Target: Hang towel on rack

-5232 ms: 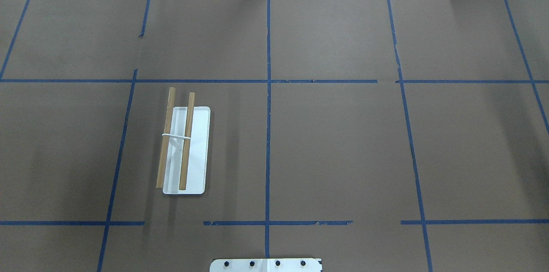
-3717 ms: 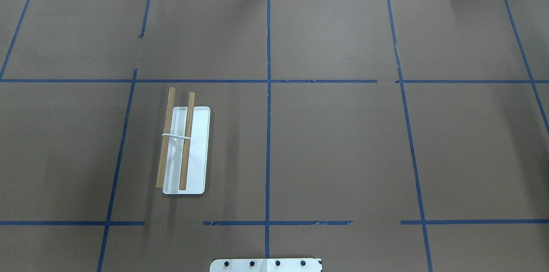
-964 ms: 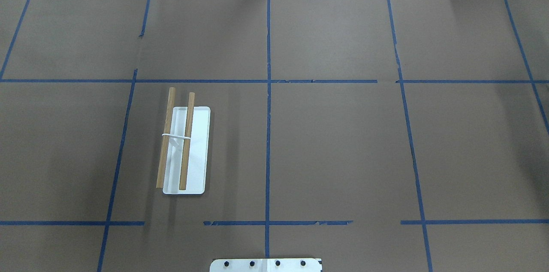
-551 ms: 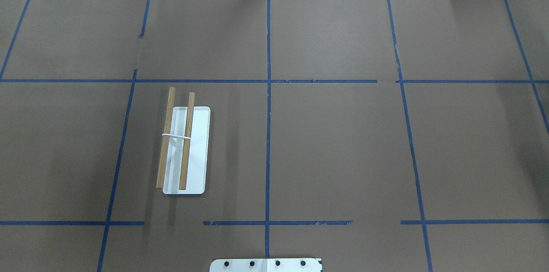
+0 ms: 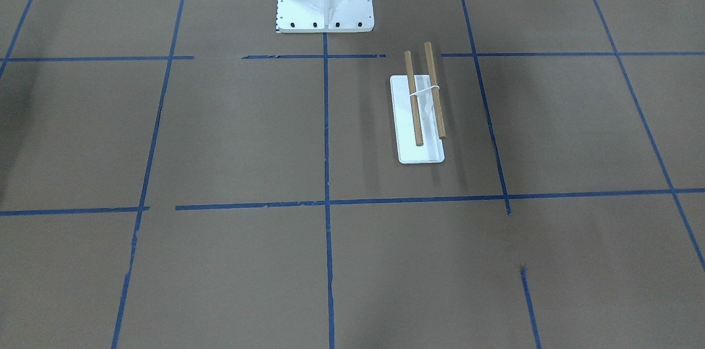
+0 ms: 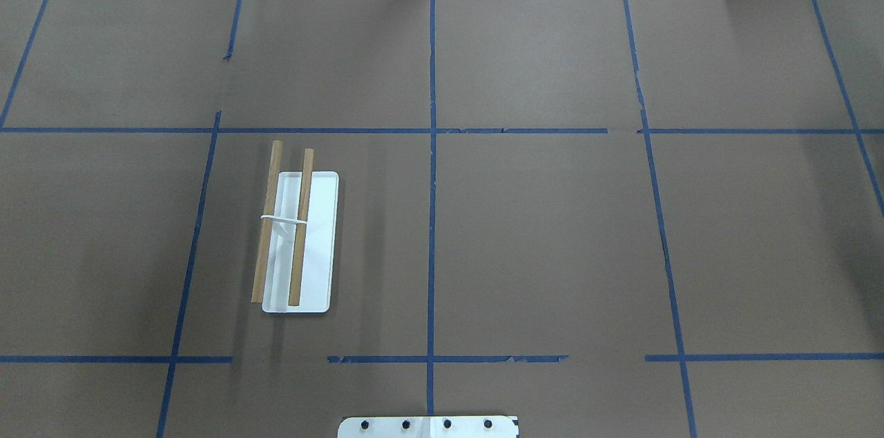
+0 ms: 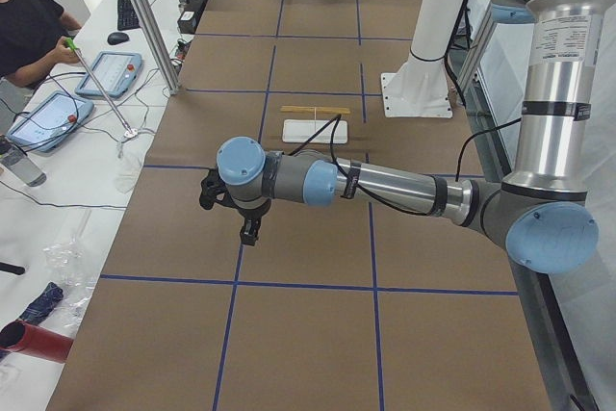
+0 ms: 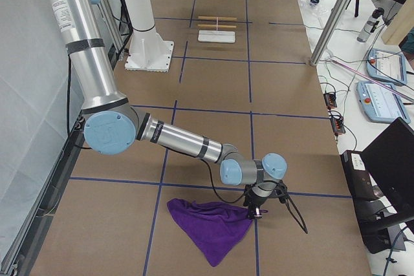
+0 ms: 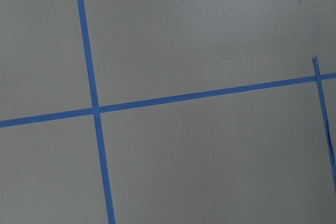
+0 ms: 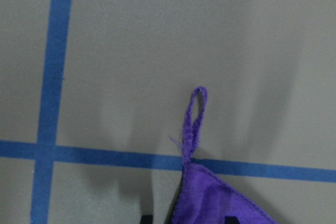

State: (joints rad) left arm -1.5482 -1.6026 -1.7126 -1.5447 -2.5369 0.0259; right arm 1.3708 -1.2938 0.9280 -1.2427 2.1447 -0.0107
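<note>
Purple towel at table's right end looks soft, limp, light; I'd pinch its loop corner; right gripper sits there, left gripper well apart; I cannot tell either's opening.

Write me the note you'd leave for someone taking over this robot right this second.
Left gripper: hangs over bare table, out past the rack; open or shut, cannot tell.
Right gripper: down at a corner of the towel; whether it grips, cannot tell.
Towel: rumpled on the table at the robot's right end.
Rack: upright on the robot's left side, both rods bare.
Done: nothing hung.
Left: lift towel, carry it across, drape it over the rods.
</note>
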